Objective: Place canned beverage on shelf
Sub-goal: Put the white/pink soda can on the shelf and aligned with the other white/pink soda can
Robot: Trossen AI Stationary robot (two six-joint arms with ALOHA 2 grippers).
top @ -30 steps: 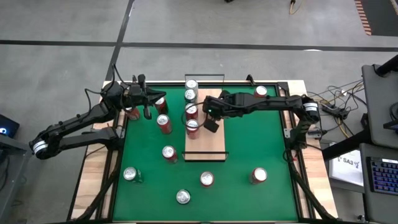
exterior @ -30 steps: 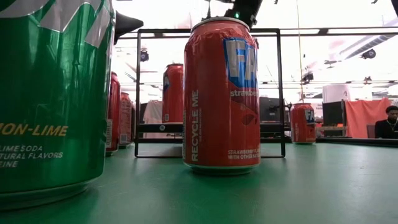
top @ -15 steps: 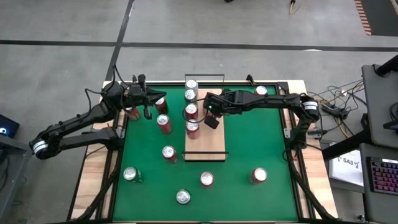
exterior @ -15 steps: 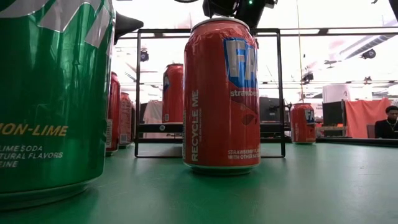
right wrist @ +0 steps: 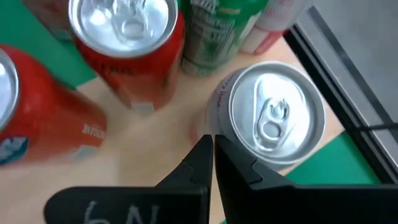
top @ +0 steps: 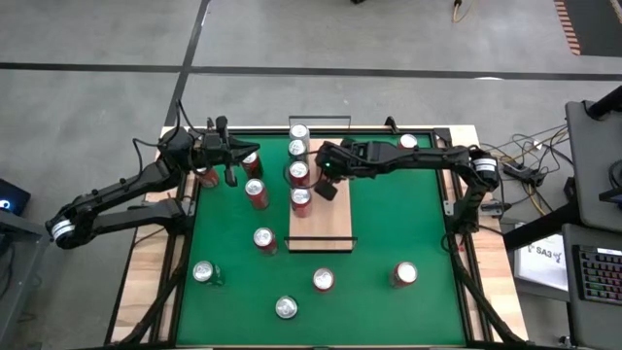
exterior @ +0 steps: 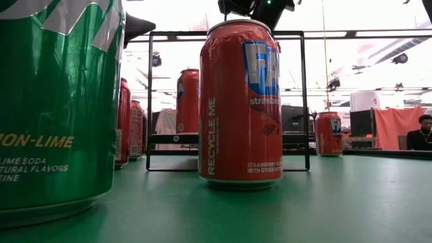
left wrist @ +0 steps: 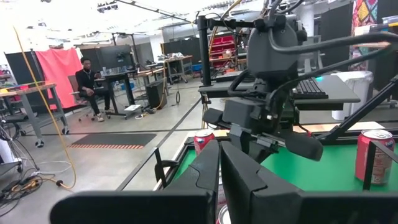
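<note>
- Right gripper (top: 328, 183), fingers pressed together and empty, hovers above the shelf (top: 330, 231), where several cans (top: 299, 173) stand.
- Lift clear first (cans crowd close), then fetch another.
- Left gripper (top: 230, 175) waits pinched together at the mat's far-left corner.

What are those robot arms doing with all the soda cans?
They are putting cans onto the wooden shelf in the middle of the green mat. Four cans stand on it in a row: one at the far end, a green one and two red ones. The right pincer is shut and empty, hovering over the shelf beside that row. The left pincer, also shut, waits near the mat's far left corner. More cans stand around the mat.
</note>
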